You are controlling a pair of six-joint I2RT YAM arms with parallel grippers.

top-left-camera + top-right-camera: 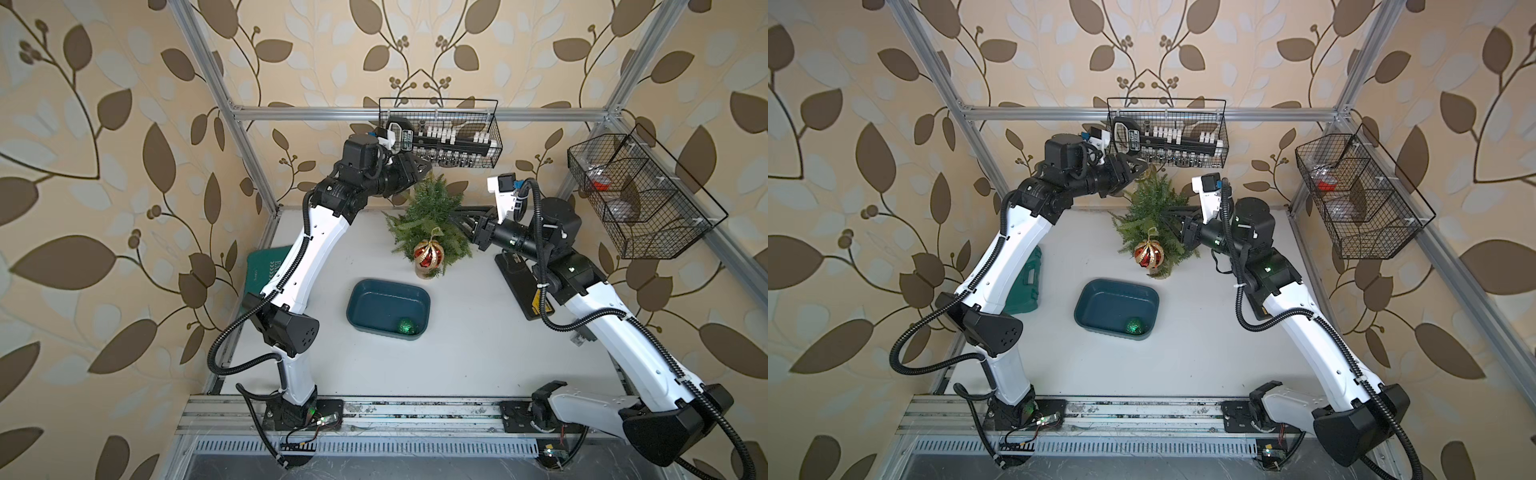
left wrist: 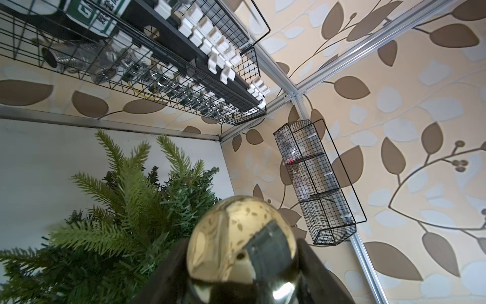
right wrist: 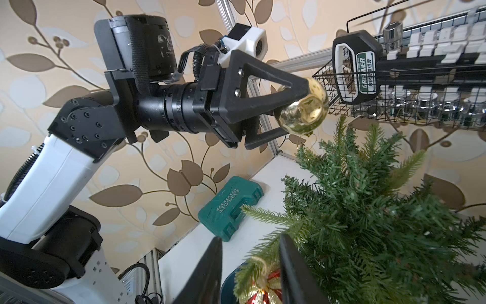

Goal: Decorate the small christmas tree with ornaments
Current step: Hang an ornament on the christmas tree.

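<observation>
**Hanging the second bauble.** The left gripper (image 3: pixel 294 108) has its jaws pinched on the gold ornament (image 3: pixel 307 115) and holds it just above the tip of the small christmas tree (image 1: pixel 432 216), under the wire basket (image 1: pixel 440 133) on the back frame. The right gripper (image 3: pixel 251 237) stands at the tree's side with jaws spread. A pale branch tip lies between them, unpinched.

The red-and-gold ornament (image 1: pixel 429 254) hangs low on the tree's near side. The green glitter ornament (image 1: pixel 406 326) lies in a corner of the teal tray (image 1: pixel 365 286) on the bench (image 1: pixel 457 353), well apart from the tree.

*Doing the step well:* the loop, not the ball, must catch. The left arm should probably come down slowly so the thread slips over a stiff upper twig, and release only once it bears the weight. The right jaws could steady a branch or the trunk, since the light tree may tip. Clearance under the basket looks tight.

*Orientation:* the tree's long axis is upright, with its tip pointing at the basket and its base on the bench. The gold ball has no long axis. In the right wrist view its cap end seems to face down toward the tip, with a thin thread trailing below — too fine to be sure.
</observation>
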